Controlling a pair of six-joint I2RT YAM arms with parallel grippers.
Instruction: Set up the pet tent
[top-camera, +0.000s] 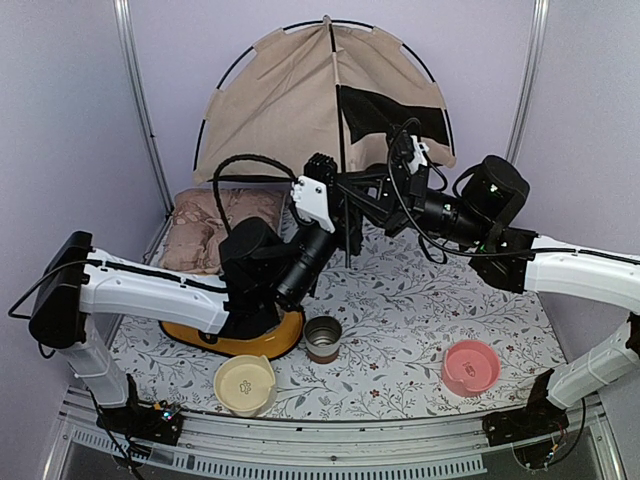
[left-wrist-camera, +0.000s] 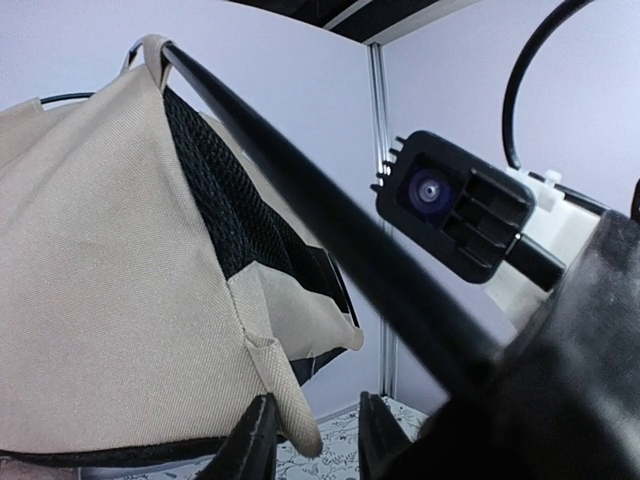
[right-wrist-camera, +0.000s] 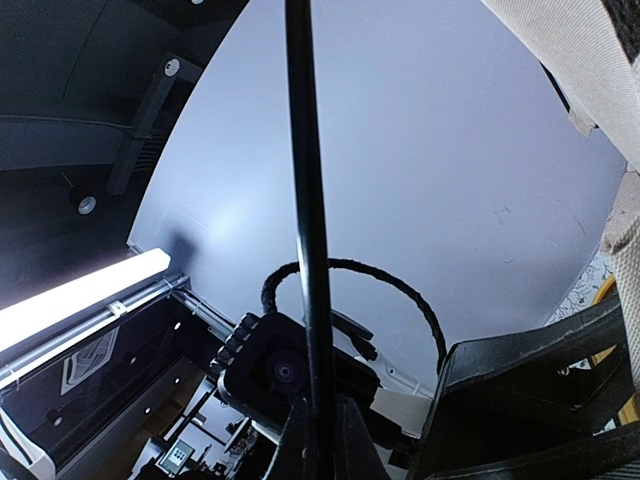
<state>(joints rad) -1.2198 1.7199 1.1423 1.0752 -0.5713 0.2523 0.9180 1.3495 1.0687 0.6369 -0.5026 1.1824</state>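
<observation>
The pet tent (top-camera: 280, 100) is held up in front of the back wall, tan fabric stretched on curved black poles. One thin black pole (top-camera: 338, 150) runs straight down its front and ends in the air above the mat. My right gripper (right-wrist-camera: 320, 430) is shut on that pole (right-wrist-camera: 305, 200); from above it (top-camera: 365, 200) meets the pole from the right. My left gripper (left-wrist-camera: 318, 440) is open beside the tent fabric (left-wrist-camera: 100, 280). A tan fabric tab (left-wrist-camera: 290, 410) hangs between its fingers, against the left one. The pole (left-wrist-camera: 330, 220) crosses close above. From above, the left gripper (top-camera: 345, 225) sits at the pole's lower part.
A pinkish patterned cushion (top-camera: 215, 225) lies at the back left. Under my left arm is a yellow-orange dish (top-camera: 270, 345). A metal cup (top-camera: 322, 338), a cream bowl (top-camera: 245, 385) and a pink bowl (top-camera: 470, 367) stand along the front of the floral mat (top-camera: 420, 310).
</observation>
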